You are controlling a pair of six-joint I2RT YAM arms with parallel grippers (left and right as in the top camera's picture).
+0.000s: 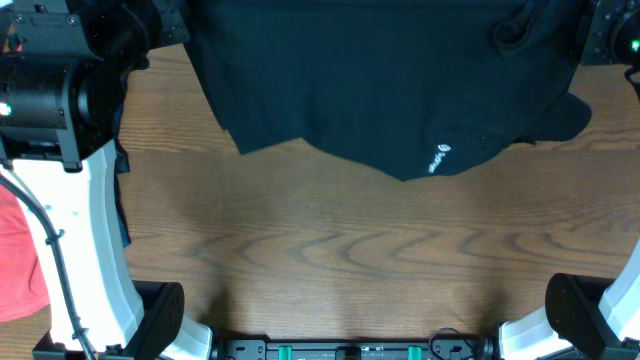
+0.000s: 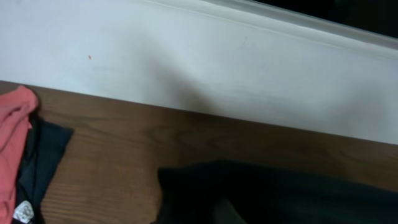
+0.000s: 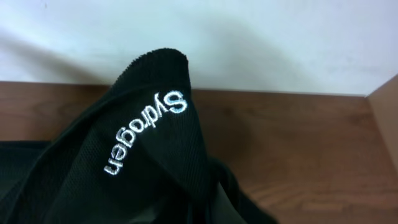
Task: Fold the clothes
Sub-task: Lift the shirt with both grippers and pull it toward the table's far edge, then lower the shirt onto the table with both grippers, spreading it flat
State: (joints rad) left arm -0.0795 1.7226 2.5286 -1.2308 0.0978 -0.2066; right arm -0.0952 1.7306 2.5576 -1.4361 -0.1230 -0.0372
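Left jaws, right jaws closed tight, gripping black shirt (image 1: 400,90) edges.

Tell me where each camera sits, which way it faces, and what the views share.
Overhead: above the table, looking straight down at the black shirt across its far side; left arm and right arm show at the edges.
Left wrist: high over the tabletop, facing a white wall; shirt edge, orange-red garment, dark garment; no fingers visible.
Right wrist: high, facing a white wall, close on the shirt's white lettering; no fingers visible.
Shared: shirt in all three; orange-red garment in overhead and left wrist.
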